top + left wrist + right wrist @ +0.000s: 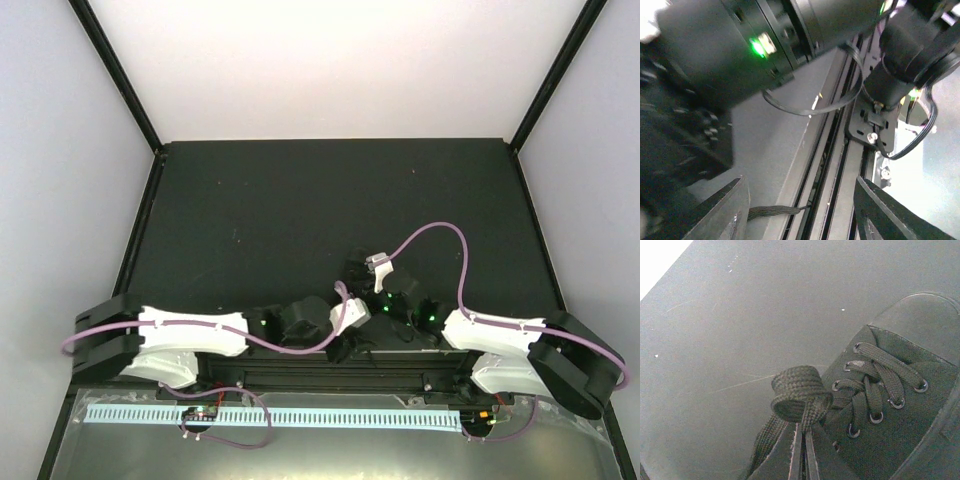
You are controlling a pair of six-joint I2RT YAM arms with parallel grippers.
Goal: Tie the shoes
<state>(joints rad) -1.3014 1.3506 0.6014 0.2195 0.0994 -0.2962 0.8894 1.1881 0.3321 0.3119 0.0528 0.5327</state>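
The black shoe [890, 400] fills the right of the right wrist view, toe up, laces crossed through metal eyelets. In the top view it is a dark shape [362, 272] with a pale patch, between the two wrists. My right gripper [805, 445] is shut on a folded loop of black lace [797, 390] beside the eyelets; it also shows in the top view [385, 297]. My left gripper [800, 215] is open near the table's near edge, and in the top view [348, 347]. A loose lace end [775, 211] lies flat between its fingers, reaching the rail slot.
A black metal rail [840, 165] runs along the mat's near edge under the left gripper. The right arm's body [765, 45] and its base with cables [880, 100] hang close above. A purple cable [440, 232] arcs over the mat. White walls surround the table.
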